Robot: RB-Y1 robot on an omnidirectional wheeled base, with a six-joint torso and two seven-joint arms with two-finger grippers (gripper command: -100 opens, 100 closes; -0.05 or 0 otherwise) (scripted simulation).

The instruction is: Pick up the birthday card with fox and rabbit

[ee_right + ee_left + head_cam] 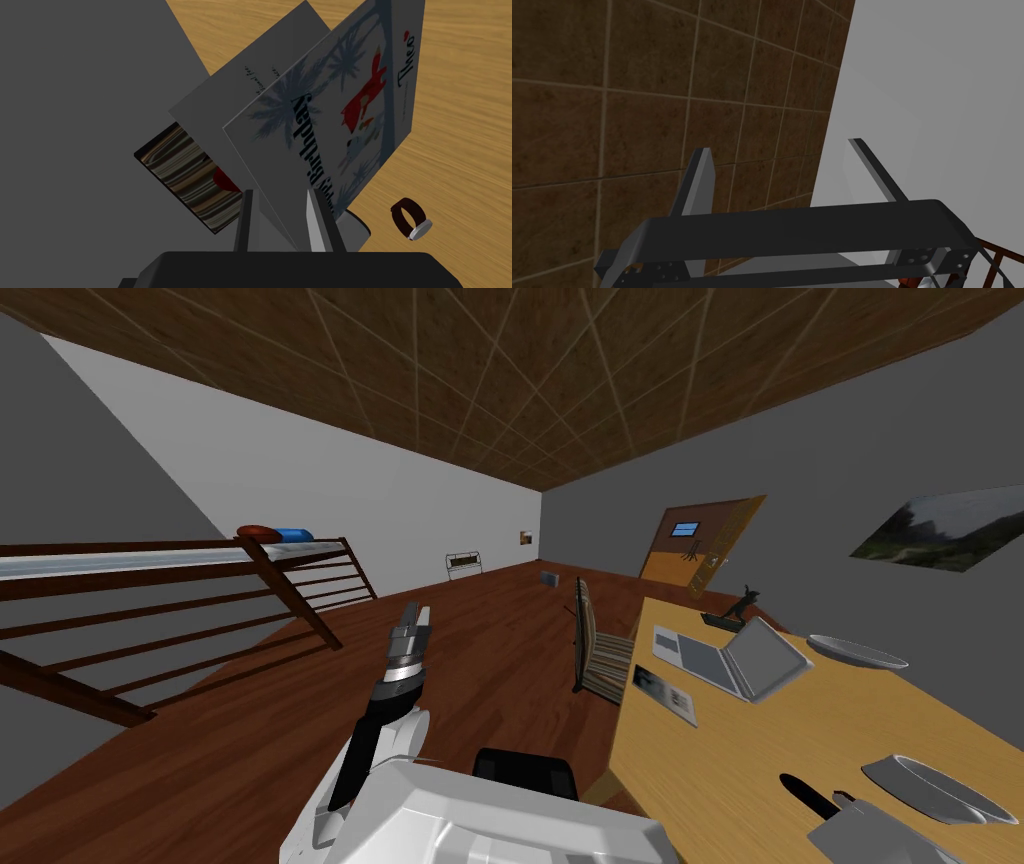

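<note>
Over wooden table (pixel 450 125), right hand (pixel 280 200) seemingly clamps birthday card (pixel 340 115).

Looks like a home, a bedroom doubling as a study; dark plank floor (pixel 480 623) underfoot, brown tiled ceiling (pixel 560 378) overhead; a bed (pixel 150 560) in a dark slatted frame along the white wall, a blue pillow (pixel 294 534) at its far end; a light wooden table (pixel 800 738) by the grey wall, bearing an open laptop (pixel 740 663), a plate (pixel 857 651), a bowl (pixel 940 788) and a small dark figurine (pixel 742 604); a chair (pixel 600 658) with a striped cushion beside the table; a landscape picture (pixel 945 531) on the wall above; a door (pixel 690 543) at the far end; a wristwatch (pixel 411 219) lying on the tabletop; a birthday card (pixel 345 115) with a red fox printed on it.
</note>
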